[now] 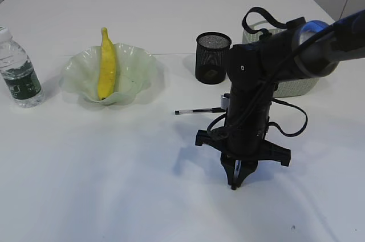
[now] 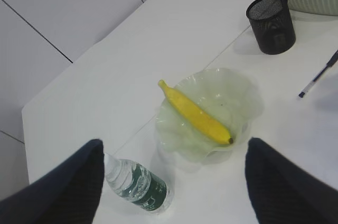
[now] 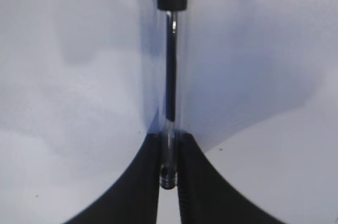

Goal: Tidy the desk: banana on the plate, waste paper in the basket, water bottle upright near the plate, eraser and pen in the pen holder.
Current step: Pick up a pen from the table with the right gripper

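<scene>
Your right gripper point(image 3: 169, 174) is clamped on a clear-barrelled black-capped pen point(image 3: 170, 76) near the white desk's point(image 1: 114, 185) front edge, ready for the black mesh pen holder point(image 1: 213, 57); your left gripper's point(image 2: 174, 182) jaws stand apart, empty.

You see the basket point(image 1: 296, 85) at the worktop's far right edge mostly hidden behind the right arm. In the left wrist view its top is cut off, and the bottle point(image 2: 138, 186) is partly covered by a pincer finger point(image 2: 63, 192).
</scene>
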Robot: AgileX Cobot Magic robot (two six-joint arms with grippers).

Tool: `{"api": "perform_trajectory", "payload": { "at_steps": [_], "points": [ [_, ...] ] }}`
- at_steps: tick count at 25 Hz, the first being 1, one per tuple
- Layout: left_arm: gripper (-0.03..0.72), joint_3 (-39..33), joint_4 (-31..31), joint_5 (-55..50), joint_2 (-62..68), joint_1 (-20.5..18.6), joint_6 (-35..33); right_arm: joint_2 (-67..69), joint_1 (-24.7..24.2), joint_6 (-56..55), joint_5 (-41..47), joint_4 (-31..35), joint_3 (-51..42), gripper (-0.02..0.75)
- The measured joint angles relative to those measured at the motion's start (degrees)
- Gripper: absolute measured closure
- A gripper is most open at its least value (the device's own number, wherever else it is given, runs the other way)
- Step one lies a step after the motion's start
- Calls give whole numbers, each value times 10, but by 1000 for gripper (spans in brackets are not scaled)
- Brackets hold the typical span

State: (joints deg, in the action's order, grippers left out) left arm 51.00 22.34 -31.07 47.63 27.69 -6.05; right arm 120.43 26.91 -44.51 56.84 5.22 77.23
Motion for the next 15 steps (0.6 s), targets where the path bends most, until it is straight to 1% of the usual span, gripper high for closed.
{"api": "perform_trajectory", "payload": {
  "at_steps": [5, 10, 15],
  "points": [
    [95, 0, -10, 0, 0, 0, 0, 0, 0, 46, 4, -14, 0, 687],
    [96, 0, -13, 0, 0, 0, 0, 0, 0, 124, 9, -23, 0, 687],
    [95, 0, -13, 0, 0, 0, 0, 0, 0, 176, 10, -26, 0, 687]
  ]
}}
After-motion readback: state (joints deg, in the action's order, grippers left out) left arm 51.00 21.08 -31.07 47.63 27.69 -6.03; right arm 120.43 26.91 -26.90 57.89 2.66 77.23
